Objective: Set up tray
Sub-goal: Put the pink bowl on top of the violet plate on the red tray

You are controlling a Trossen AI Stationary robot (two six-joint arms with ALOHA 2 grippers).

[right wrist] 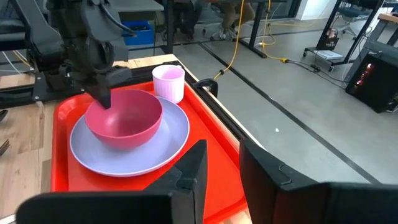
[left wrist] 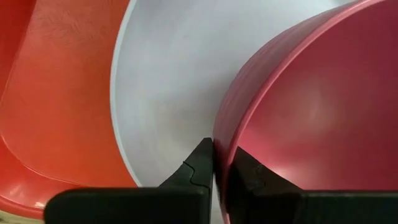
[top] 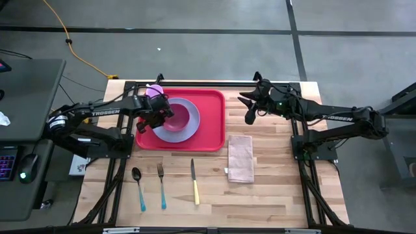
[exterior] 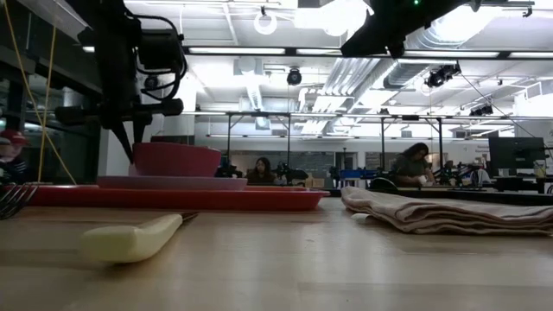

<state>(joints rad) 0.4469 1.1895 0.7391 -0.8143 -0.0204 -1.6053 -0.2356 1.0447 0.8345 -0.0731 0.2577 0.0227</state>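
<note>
Red flat tray point(top: 211, 123), low-rimmed

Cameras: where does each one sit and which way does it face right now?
High: overhead, straight down; both arms, red tray.
Low: table height, level; knife handle near, room behind.
Left wrist: left claw straddling pink bowl rim.
Right wrist: right claw facing tray, cup.
Shared: bowl on lavender plate.
</note>
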